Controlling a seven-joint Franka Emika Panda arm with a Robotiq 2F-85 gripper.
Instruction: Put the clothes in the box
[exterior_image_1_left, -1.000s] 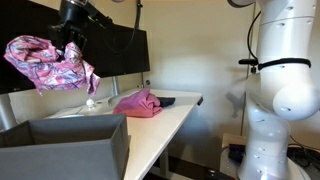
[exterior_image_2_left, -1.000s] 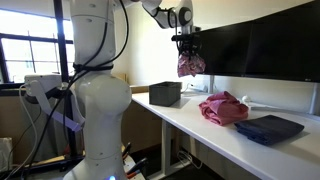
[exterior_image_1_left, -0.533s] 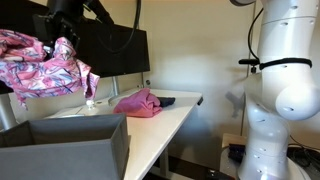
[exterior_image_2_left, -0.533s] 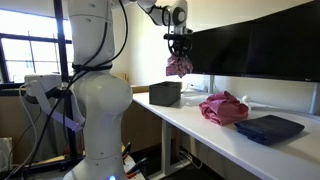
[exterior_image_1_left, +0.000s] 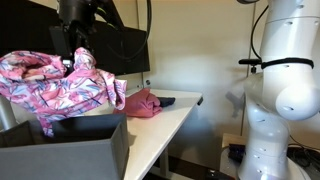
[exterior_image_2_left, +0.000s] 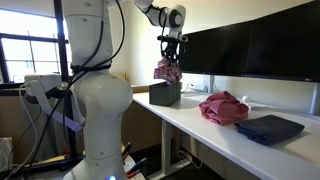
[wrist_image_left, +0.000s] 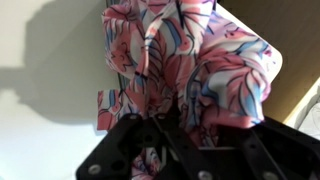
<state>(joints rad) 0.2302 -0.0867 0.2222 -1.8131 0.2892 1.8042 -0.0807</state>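
White desk, 3 things on top.
Desk (exterior_image_2_left: 196, 124) (exterior_image_1_left: 165, 122) is long, w/ a plain white top. Grey box (exterior_image_2_left: 165, 94) (exterior_image_1_left: 62, 152), open-topped, stands on it right below the gripper (exterior_image_2_left: 168, 60) (exterior_image_1_left: 78, 48), at one end of the desk. Pink cloth pile (exterior_image_2_left: 224, 108) (exterior_image_1_left: 138, 103) lies crumpled on the top, well off to the side of the gripper & apart from the box. Dark blue flat item (exterior_image_2_left: 268, 128) (exterior_image_1_left: 166, 101) lies just beside the pile, on the side away from the gripper, farthest of the 3 in exterior view 1.

Pink, white and blue floral cloth (exterior_image_1_left: 60, 88), grey box (exterior_image_1_left: 70, 155), plain pink garment (exterior_image_2_left: 224, 108), white desk (exterior_image_1_left: 165, 116)
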